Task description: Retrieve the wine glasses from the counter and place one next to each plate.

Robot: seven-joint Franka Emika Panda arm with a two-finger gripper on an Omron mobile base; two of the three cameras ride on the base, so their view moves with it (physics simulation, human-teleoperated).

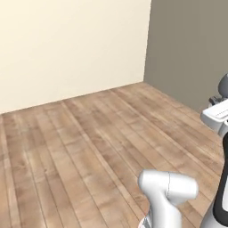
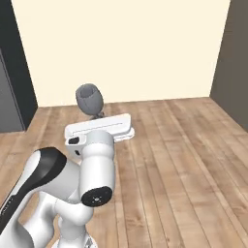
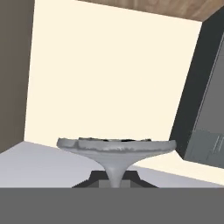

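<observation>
A grey-tinted wine glass [image 2: 89, 99] stands up above my white hand, its rounded bowl uppermost. My gripper [image 3: 114, 178] is shut on the thin stem; in the hand view the stem runs down between the dark fingertips, with a wide round part of the wine glass [image 3: 116, 146] spreading above them. In the left base view, the edge of the bowl of the wine glass [image 1: 224, 84] shows at the right border, over the hand. The counter and the plates are out of view.
Bare wooden floor [image 1: 89, 142] stretches ahead to a cream wall [image 1: 71, 44] and a grey wall [image 1: 191, 49] that meet in a corner. A tall dark cabinet [image 2: 12, 63] stands at the left of the right base view.
</observation>
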